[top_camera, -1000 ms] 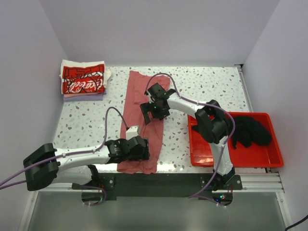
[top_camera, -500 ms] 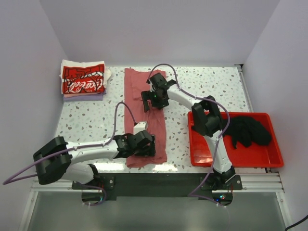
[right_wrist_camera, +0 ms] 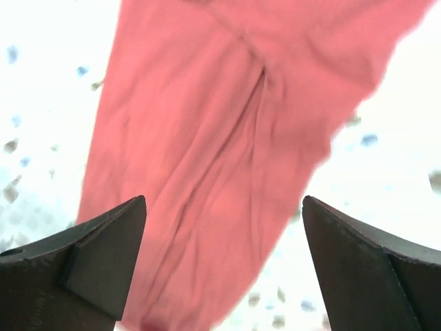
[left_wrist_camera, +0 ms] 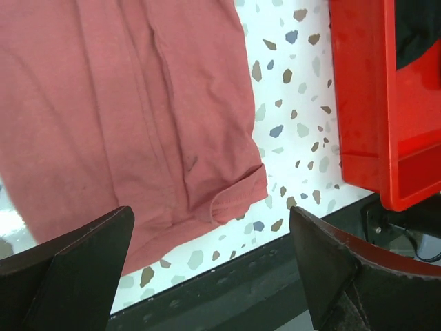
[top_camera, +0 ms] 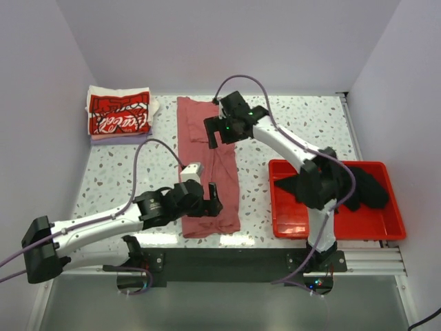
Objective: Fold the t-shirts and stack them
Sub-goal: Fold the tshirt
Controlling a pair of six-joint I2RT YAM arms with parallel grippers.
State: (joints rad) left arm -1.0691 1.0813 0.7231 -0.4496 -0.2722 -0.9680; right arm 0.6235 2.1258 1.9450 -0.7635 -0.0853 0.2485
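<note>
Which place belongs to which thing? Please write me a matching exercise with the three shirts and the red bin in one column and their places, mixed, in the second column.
Things
1. dusty-red t-shirt
2. white Coca-Cola shirt
3. black t-shirt
4. red bin

Places
A. folded, on top of a stack at the far left corner of the table
B. at the near right side of the table
C. spread out lengthwise in the middle of the table
D. crumpled inside the red bin

Pairs: 1-C, 2-A, 3-D, 4-B
</note>
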